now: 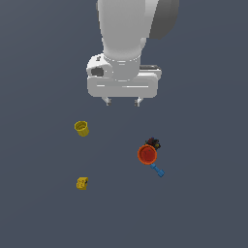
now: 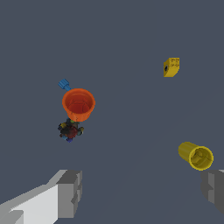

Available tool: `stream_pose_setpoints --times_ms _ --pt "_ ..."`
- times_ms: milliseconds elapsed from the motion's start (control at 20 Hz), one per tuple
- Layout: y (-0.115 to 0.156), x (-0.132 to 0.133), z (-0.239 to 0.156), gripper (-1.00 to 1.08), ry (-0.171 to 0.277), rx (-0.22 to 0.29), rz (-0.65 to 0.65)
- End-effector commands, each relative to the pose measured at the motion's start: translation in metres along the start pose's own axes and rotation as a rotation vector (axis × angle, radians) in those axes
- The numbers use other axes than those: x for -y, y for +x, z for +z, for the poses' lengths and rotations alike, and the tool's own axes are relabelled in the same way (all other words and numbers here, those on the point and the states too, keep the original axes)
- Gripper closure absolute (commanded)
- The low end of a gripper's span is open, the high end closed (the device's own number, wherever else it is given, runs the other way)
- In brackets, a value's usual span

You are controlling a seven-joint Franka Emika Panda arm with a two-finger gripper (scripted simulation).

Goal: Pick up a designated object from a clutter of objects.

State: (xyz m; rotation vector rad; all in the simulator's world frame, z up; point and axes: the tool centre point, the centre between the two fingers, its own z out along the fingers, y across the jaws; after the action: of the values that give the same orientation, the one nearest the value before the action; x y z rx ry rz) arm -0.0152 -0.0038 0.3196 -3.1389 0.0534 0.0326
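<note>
**Fingers wide, nothing held, blue piece untouched**

Nearest the wrist camera: two grey fingertips at the frame edges, spread wide apart, nothing between them. Gripper fully open and empty, hanging well above the floor, no contact with anything.

Outward from the hand:
- yellow cup standing upright, closest item to one finger in the wrist view, apart from the rest.
- small black object lumpy, multicoloured specks, touching or just beside the orange-red cup.
- orange-red cup upright, mouth open, empty.
- blue piece on the far side of the orange-red cup from the hand, partly hidden behind the cup rim in the wrist view. Exterior view: blue piece just beside the cup, angled away toward the exterior view's right; contact with the cup not resolvable.
- yellow lumpy block well apart from all others.

Handling judgement: tiny, stubby, rigid-looking bar, probably very light, likely to skid or roll if nudged. Best hold probably across the short width at mid-length, jaws turned square to the long axis. Risk: cup crowding one end, so finger likely to bump the rim; approach from the free end side safer. Not yet lined up over target.
</note>
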Motion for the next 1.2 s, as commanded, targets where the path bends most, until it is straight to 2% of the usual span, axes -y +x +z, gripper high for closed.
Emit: stream_pose_setpoints --times_ms 0,500,800,1150 --pt "0.0 0.0 0.0 -0.92 0.0 0.0 0.0" --pt "0.006 -0.016 0.008 -0.92 0.017 -0.003 0.018" --pt "0.01 -0.012 0.012 -0.92 0.013 -0.003 -0.002" --pt "0.03 0.003 0.033 -0.92 -0.001 -0.004 -0.082"
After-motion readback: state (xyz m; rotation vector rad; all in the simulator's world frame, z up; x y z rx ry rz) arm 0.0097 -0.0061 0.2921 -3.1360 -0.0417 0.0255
